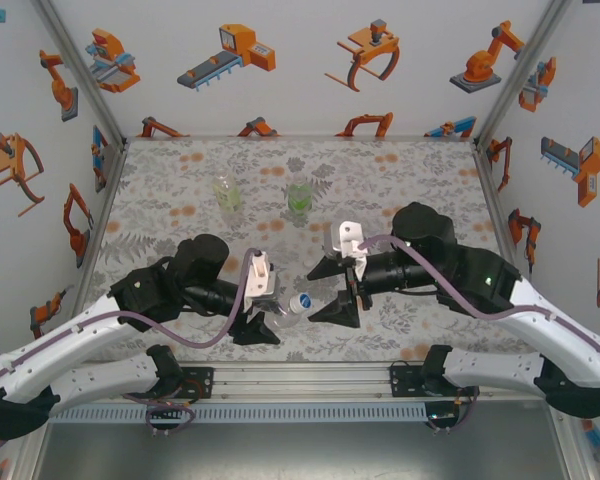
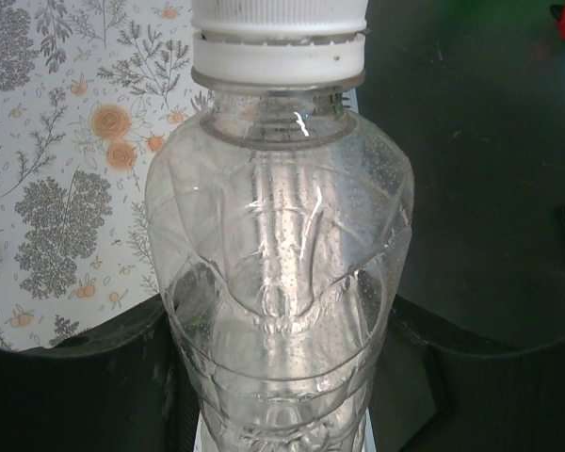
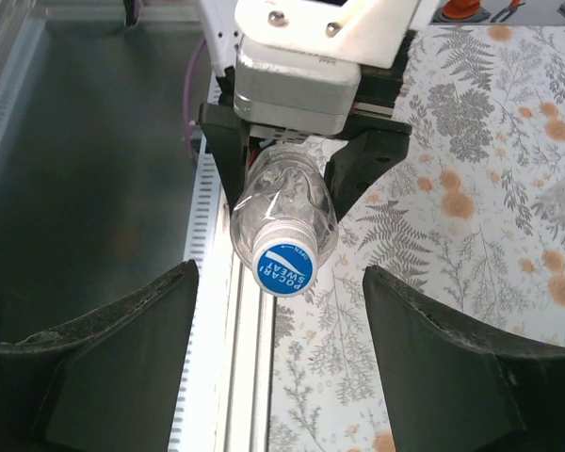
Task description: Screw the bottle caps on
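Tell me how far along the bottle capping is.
Not done yet, still being screwed on: the blue-topped cap sits on the colourless bottle. In hand: the left gripper clamps that bottle, and the right gripper is open, its fingers either side of the cap without touching. Left: the yellowish bottle and the green bottle stand at the back; whether they are capped is too small to tell.

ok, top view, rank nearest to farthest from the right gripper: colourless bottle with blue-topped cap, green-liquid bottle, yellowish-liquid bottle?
1. the clear colourless plastic bottle with its blue-topped round cap, just left of the open right gripper, in the left gripper.
2. the clear plastic bottle of green liquid, farther back, centre.
3. the clear plastic bottle of yellowish liquid, back, further left.
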### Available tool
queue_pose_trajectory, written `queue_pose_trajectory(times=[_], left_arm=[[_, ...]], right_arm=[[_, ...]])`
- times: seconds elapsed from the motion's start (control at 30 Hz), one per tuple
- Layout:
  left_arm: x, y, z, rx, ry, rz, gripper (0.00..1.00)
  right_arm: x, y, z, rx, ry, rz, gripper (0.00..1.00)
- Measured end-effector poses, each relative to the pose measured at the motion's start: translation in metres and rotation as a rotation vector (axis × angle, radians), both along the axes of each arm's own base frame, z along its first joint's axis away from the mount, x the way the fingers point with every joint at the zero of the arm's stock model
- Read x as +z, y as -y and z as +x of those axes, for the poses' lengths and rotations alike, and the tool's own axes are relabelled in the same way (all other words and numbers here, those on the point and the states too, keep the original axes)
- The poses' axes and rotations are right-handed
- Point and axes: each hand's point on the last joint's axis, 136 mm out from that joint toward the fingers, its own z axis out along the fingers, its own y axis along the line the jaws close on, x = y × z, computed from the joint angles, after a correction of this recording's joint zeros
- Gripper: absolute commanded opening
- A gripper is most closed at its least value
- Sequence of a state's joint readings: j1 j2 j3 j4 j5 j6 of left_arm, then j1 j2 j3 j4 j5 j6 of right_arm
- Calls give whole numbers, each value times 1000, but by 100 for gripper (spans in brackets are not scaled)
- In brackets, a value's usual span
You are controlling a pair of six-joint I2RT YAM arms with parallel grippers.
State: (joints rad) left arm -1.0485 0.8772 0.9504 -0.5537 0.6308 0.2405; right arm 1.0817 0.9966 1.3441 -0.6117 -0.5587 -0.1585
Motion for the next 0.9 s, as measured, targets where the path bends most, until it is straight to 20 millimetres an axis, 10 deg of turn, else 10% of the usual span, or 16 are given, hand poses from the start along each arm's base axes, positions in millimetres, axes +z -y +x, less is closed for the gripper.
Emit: queue_pose_trajectory(times=[0.67, 0.9], left_arm=[[5, 2, -2, -17, -8, -8, 0], [5, 2, -2, -14, -8, -9, 0]], right_arm=[[-11, -9, 0, 51, 39, -13, 41], [-11, -10, -1, 49, 24, -11, 19]])
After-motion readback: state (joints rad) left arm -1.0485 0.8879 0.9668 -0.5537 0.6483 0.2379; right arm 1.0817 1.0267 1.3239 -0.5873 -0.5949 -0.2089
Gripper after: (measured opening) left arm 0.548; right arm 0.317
